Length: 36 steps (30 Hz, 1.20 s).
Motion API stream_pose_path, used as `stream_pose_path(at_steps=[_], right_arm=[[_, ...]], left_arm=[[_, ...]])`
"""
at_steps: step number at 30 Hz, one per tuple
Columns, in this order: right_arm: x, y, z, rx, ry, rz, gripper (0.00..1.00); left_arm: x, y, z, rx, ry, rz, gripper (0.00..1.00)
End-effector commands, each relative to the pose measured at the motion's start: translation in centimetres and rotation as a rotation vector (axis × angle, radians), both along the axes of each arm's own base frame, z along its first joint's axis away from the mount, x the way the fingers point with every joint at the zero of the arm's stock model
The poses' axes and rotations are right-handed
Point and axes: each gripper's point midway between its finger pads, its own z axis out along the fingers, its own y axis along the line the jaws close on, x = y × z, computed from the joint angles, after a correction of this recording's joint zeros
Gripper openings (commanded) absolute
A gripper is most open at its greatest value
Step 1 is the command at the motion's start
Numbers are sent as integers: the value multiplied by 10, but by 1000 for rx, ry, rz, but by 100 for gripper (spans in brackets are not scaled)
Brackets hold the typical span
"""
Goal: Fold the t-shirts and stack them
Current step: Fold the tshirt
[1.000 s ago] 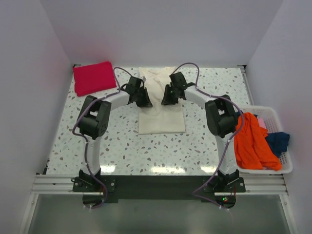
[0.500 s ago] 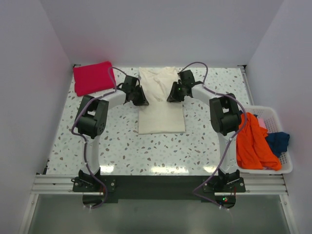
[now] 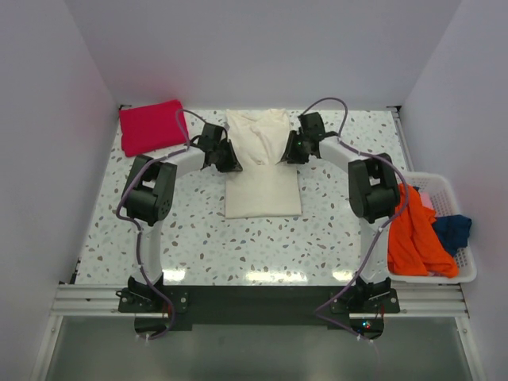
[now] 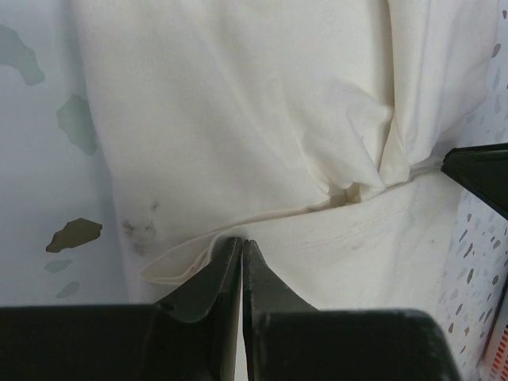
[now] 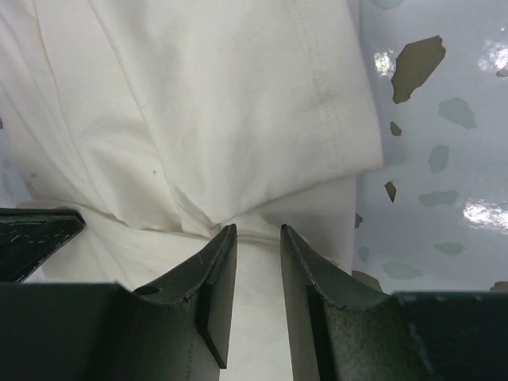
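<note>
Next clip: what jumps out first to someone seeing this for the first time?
A cream t-shirt lies in the middle, the left pincer shut at its hem and the right pincer slightly open above a fold. A folded red t-shirt sits in the far left corner; an orange t-shirt spills from a white basket at right.

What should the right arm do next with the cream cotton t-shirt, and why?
Probably close the right gripper on the cream cotton t-shirt: its jaws stand slightly apart over a fold by the sleeve, while the left gripper looks shut at the hem.
</note>
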Motion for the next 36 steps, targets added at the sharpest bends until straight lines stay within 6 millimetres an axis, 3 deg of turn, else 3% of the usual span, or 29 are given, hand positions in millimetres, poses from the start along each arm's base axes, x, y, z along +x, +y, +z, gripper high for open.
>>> stream_pose_path(at_steps=[1, 5, 8, 12, 18, 25, 30, 31, 32, 36], right_arm=[[14, -11, 65, -12, -145, -13, 33], [5, -8, 81, 22, -167, -7, 33], [-10, -9, 76, 2, -147, -9, 33], [-26, -12, 56, -61, -104, -4, 32], [-25, -15, 27, -153, -59, -7, 31], [-27, -35, -10, -272, 6, -54, 31], [-41, -41, -21, -326, 48, -59, 32], [-42, -42, -19, -339, 43, -63, 32], [-47, -41, -21, -346, 56, -58, 32], [-67, -37, -22, -362, 75, -45, 32]], left_arm=[[9, 17, 6, 42, -28, 30, 10], [13, 16, 14, 42, -47, 22, 11], [13, 15, 15, 43, -51, 14, 11], [13, 15, 16, 40, -51, 14, 11], [11, 16, 11, 40, -36, 27, 11], [5, 20, -2, 47, -13, 53, 11], [-12, 28, -23, 62, 25, 92, 11], [-12, 28, -21, 52, 16, 103, 11], [-22, 31, -29, 60, 37, 111, 11], [-44, 34, -34, 62, 51, 139, 11]])
